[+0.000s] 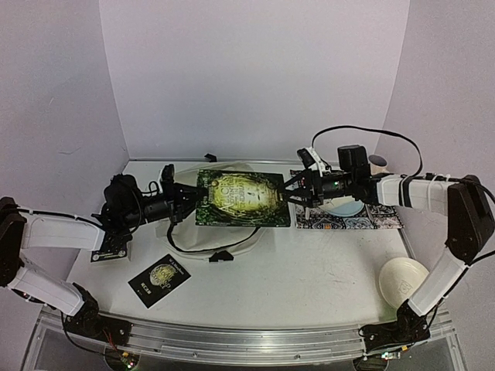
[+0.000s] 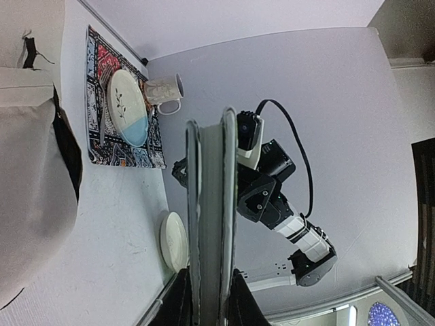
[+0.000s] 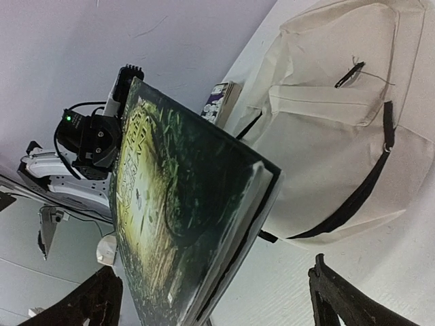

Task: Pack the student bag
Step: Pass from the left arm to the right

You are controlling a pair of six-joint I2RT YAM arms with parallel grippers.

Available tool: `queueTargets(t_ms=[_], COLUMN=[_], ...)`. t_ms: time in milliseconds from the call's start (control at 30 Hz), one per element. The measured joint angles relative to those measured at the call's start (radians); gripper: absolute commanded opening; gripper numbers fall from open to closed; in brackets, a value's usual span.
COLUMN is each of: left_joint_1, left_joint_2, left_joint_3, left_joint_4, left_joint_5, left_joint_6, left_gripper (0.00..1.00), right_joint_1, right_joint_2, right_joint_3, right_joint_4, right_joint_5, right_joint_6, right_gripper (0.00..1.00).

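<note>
The student bag [image 3: 340,136] is a cream fabric backpack with black zip lines, lying flat on the table. In the top view the bag [image 1: 236,238] is mostly hidden under a large green-and-black book [image 1: 244,197]. My left gripper [image 1: 188,202] is shut on the book's left edge and holds it level above the bag. The left wrist view shows the book [image 2: 211,204] edge-on between my left gripper's [image 2: 211,299] fingers. My right gripper [image 1: 298,193] is wide open at the book's right edge. In the right wrist view the book [image 3: 170,190] sits between that gripper's [image 3: 217,299] spread fingers, untouched.
A small black booklet [image 1: 158,276] lies near the front left. A patterned placemat [image 1: 387,218] at the right carries a blue-and-white plate [image 1: 344,207], with a mug [image 2: 163,95] behind it. A white bowl [image 1: 402,278] sits at the front right. A black card [image 1: 108,251] lies under the left arm.
</note>
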Motion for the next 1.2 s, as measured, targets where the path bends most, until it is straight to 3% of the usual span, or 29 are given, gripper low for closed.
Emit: queueTargets(t_ms=[433, 700, 867, 1067, 1200], left_joint_1=[-0.007, -0.024, -0.024, -0.022, -0.023], left_joint_2=[0.056, 0.075, 0.107, 0.170, 0.195], left_joint_3=[0.018, 0.054, 0.054, 0.053, 0.058], left_joint_4=[0.091, 0.125, 0.159, 0.210, 0.138], left_joint_5=[0.044, 0.052, 0.056, 0.042, 0.025], left_joint_6=[-0.019, -0.022, 0.019, 0.056, 0.123], left_gripper=[0.00, 0.01, 0.14, 0.42, 0.51], right_joint_1=[0.003, 0.017, 0.018, 0.015, 0.010], right_joint_2=[0.010, 0.010, 0.002, -0.006, -0.012], right_joint_3=[-0.004, -0.030, -0.032, -0.035, -0.053], right_joint_4=[0.201, 0.252, 0.273, 0.272, 0.263], right_joint_5=[-0.151, -0.191, -0.219, -0.201, -0.159], right_joint_6=[0.225, 0.280, 0.327, 0.345, 0.347], right_gripper=[0.61, 0.24, 0.05, 0.00, 0.00])
